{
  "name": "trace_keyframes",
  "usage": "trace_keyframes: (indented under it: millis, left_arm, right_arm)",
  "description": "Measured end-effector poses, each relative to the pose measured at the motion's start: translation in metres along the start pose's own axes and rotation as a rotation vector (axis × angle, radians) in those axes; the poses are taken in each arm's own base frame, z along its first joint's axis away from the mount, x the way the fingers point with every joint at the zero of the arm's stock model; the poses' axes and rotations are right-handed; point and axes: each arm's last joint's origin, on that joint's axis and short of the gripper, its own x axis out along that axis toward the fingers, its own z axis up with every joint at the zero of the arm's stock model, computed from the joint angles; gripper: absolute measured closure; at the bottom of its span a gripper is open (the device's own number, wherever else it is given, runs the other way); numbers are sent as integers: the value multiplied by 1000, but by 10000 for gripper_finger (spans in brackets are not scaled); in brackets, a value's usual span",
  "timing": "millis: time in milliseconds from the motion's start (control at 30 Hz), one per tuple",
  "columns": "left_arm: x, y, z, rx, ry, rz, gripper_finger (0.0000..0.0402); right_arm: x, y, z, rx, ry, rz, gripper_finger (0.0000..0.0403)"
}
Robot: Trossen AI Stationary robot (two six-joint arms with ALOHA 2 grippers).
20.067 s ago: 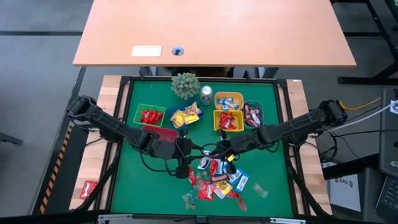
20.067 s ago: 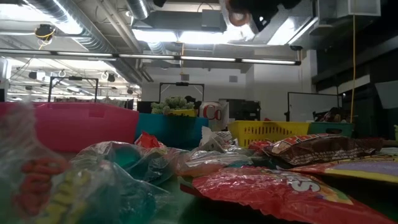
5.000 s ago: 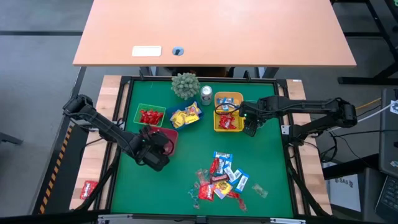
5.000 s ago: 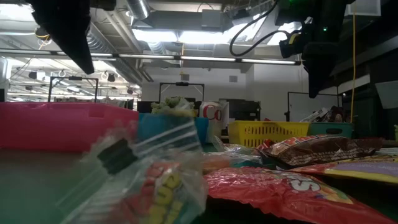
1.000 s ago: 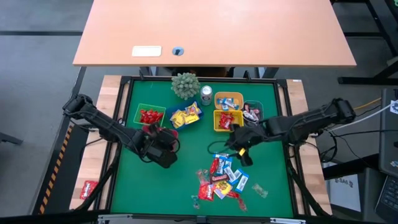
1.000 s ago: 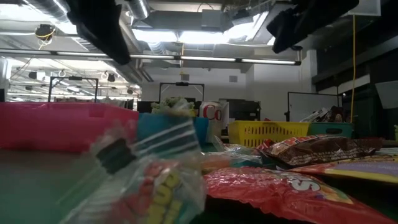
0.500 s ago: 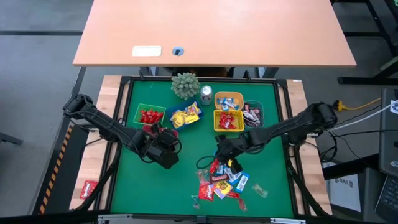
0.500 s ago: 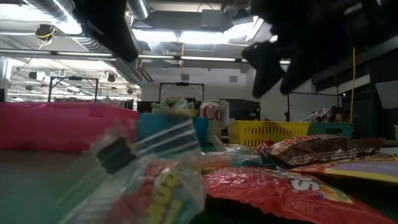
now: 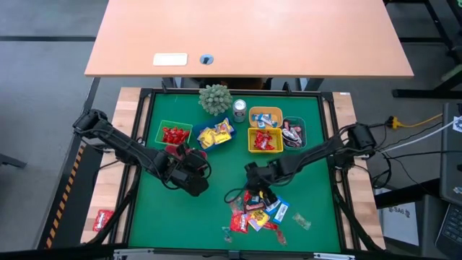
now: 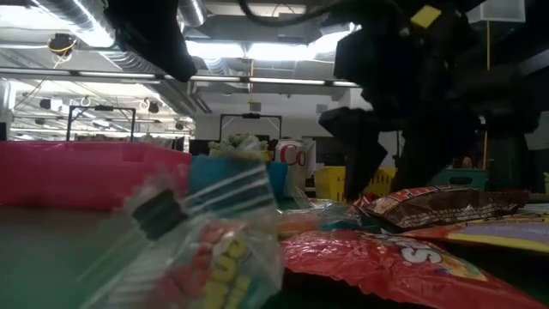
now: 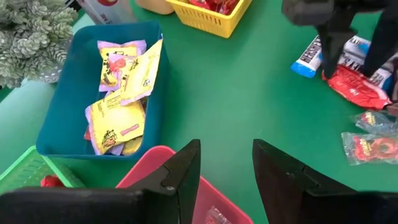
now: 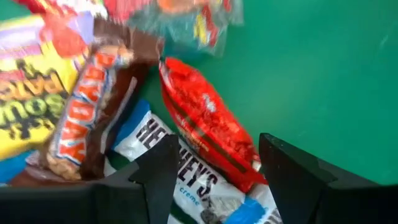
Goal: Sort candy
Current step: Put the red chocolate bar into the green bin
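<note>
Right gripper [image 12: 211,168] jaws apart, empty, over candy pile [image 9: 258,209] at mat's near centre; red packet [image 12: 208,130] likely light, crinkly, slick, so best pinched across narrow midsection.

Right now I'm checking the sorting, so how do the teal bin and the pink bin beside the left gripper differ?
The teal bin holds yellow candy packets; the pink bin shows only a scrap at the picture's edge, the rest being hidden. The teal bin lies wholly clear of the left gripper, while the pink bin sits right under its open fingers. Both are plastic bins standing upright on the green mat.
</note>
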Motion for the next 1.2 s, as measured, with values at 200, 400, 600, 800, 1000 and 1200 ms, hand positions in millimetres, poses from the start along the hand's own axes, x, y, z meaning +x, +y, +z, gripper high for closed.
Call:
trace_keyframes:
  millis: [200, 400, 600, 800, 1000, 1200]
  left_arm:
    - [0, -1, 1, -6, -6, -5, 269]
    - [0, -1, 1, -8, -6, -6, 269]
    - [0, -1, 1, -8, -6, -5, 269]
    - [0, -1, 1, -9, -6, -6, 269]
    - [0, -1, 1, -9, -6, -6, 269]
    - [-2, -2, -1, -1, -8, -13, 269]
  right_arm:
    - [6, 0, -2, 4, 21, 6, 186]
    - [6, 0, -3, 4, 22, 7, 237]
    - [6, 0, -3, 4, 25, 7, 292]
    - [5, 0, -3, 34, 25, 6, 321]
    - [5, 0, -3, 114, 24, 5, 329]
    - [-3, 0, 0, 196, 2, -9, 329]
